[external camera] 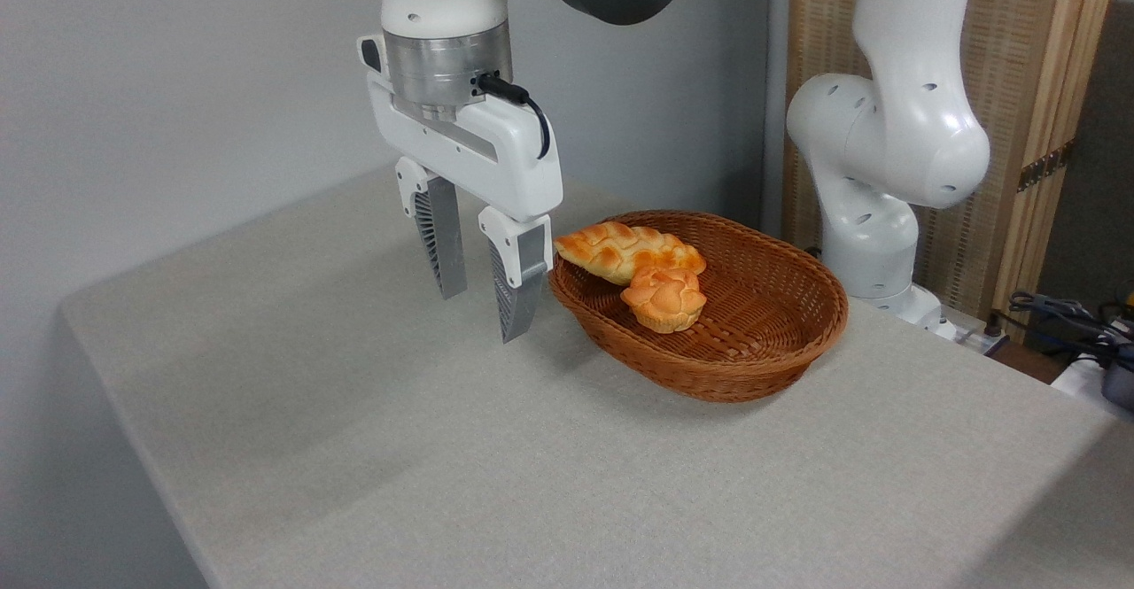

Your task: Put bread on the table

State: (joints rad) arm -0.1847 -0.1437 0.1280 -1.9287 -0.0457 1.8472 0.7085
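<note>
The bread [664, 299], a small round golden-orange bun with a lumpy top, lies inside the brown wicker basket [780, 341]. It leans against a longer braided loaf [620, 251] at the basket's left rim. My gripper [483, 314] hangs open above the table [399, 447], just left of the basket, with nothing between its fingers. Its tips are a short way above the grey-beige tabletop.
The arm's white base [886, 173] stands behind the basket at the right. Cables [1072, 319] lie off the table's far right. A grey wall runs behind and to the left. Bare tabletop stretches in front of and left of the basket.
</note>
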